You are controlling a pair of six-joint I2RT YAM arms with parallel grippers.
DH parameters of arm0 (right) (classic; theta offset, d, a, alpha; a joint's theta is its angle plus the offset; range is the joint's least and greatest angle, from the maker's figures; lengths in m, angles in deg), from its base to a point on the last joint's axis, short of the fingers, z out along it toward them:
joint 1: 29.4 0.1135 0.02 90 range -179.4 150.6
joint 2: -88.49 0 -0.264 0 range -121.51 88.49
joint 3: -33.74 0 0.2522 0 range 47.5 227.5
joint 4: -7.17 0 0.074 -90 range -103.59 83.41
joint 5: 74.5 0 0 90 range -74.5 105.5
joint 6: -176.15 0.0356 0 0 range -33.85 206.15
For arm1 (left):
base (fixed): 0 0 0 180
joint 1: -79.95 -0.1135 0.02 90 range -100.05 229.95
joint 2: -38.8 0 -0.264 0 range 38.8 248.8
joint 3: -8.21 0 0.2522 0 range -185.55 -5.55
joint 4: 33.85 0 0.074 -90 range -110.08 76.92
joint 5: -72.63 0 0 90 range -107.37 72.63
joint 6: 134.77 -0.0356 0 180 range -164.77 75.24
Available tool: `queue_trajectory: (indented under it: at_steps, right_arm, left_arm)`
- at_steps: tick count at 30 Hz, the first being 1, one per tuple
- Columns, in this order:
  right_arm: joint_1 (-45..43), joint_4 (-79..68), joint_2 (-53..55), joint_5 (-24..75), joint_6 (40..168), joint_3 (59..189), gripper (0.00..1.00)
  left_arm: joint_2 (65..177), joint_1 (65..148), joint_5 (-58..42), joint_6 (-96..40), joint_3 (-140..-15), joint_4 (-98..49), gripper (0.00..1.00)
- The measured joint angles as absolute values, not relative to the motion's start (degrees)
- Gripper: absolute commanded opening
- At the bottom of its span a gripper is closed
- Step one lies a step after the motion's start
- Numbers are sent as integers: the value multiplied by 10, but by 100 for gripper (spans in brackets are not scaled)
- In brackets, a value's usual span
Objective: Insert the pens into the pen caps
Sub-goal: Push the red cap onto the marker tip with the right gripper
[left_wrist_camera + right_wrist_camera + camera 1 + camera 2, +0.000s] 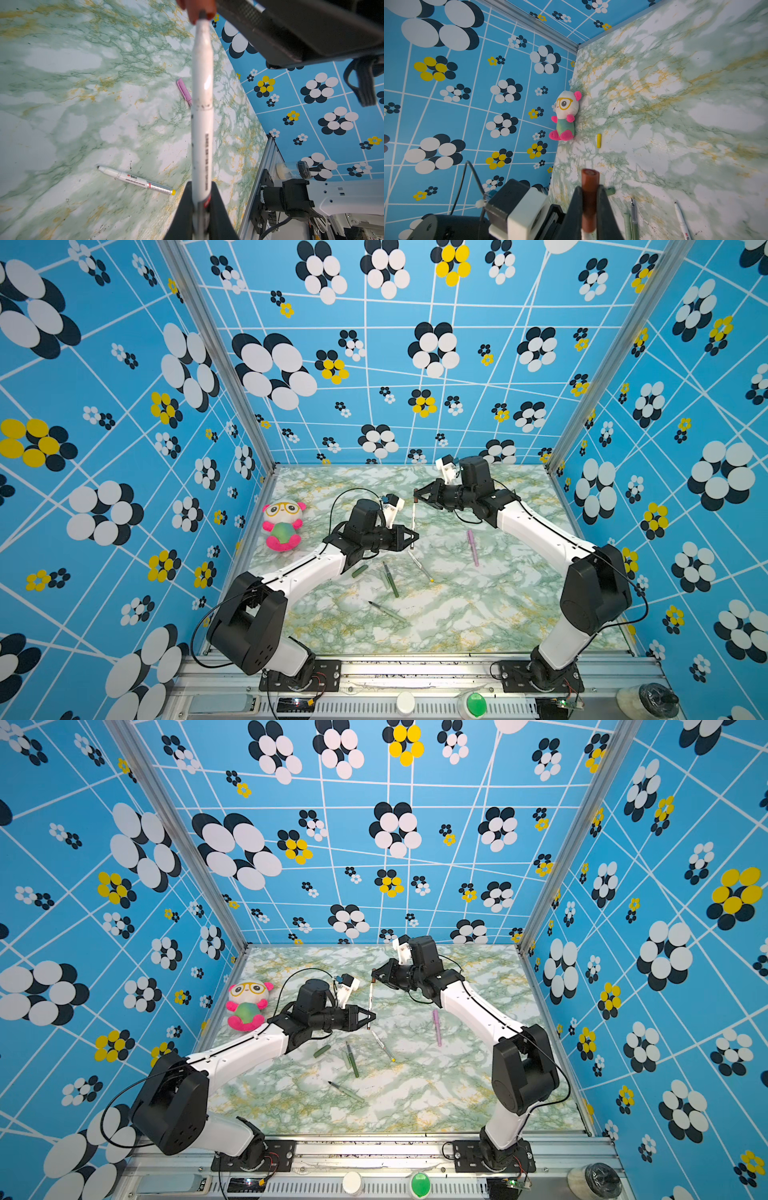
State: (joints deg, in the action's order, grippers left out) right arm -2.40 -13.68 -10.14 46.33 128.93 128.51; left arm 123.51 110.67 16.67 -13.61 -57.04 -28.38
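The left gripper (415, 536) is clamped narrow on the tail of a white pen (413, 517). The right gripper (416, 493) is pinched tight on the brown cap (588, 195). Both are in the air above the table (478, 614), near its middle and toward the back, and the pen spans the gap between them. In the left wrist view the dark nib (202, 15) sits at the cap's mouth, but blur hides whether it is seated or only touching. The main risk, as I judge it, is misalignment. The pen is gripped far from its nib, so a small tilt at the left jaws would swing the tip off the cap's axis. A push could then jam the nib on the rim or lever the pen sideways in the grip. The cap is round and smooth and is held across its side, so an off-axis push could also twist it or squeeze it out from between the jaws. Too light a push would leave the cap loose, and it could drop off once either side lets go. Anything dropped from here would likely land by the yellow-ended pen (420, 567) and the dark green pen (391, 583) on the table and knock them about.
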Motion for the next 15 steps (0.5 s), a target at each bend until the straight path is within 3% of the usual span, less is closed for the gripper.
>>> queue_trajectory:
  at_steps: [15]
  right_arm:
    - [-21,-136,-101,462,1288,1285,0]
  left_arm:
    - [1235,1107,167,-136,-569,-289,0]
